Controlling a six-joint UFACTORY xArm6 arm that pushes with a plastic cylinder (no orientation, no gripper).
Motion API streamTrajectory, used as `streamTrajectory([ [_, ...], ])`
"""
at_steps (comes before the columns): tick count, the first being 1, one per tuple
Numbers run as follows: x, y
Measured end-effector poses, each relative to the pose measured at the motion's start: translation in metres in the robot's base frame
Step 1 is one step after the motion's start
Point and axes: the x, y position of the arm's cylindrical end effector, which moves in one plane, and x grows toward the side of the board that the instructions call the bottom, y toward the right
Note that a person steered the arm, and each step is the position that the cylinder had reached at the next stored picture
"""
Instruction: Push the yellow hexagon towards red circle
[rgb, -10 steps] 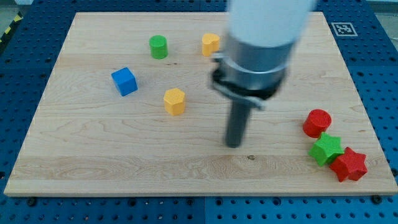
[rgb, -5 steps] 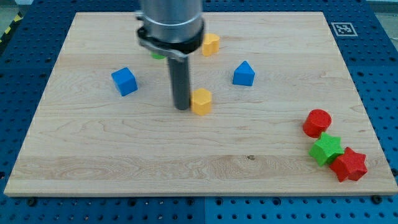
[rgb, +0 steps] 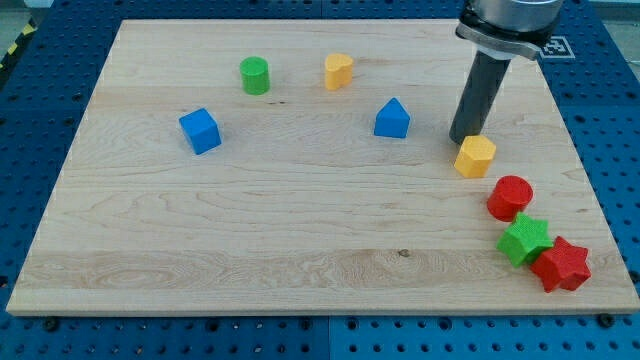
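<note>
Yellow hexagon (rgb: 475, 156) touches my tip (rgb: 461, 141), the upright gripperless tool, near the red circle (rgb: 511, 197).

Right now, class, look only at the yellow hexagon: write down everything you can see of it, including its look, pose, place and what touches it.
The yellow hexagon is a small, solid-looking block with a flat six-sided top and short upright sides, matte like plastic. It sits flat on the wooden board, at the view's right. My tip stands right at its upper-left edge, apparently touching. The red circle lies just below-right, with a narrow gap between them.
</note>
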Motion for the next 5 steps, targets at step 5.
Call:
streamTrajectory([
  [5,0.023,0.009],
])
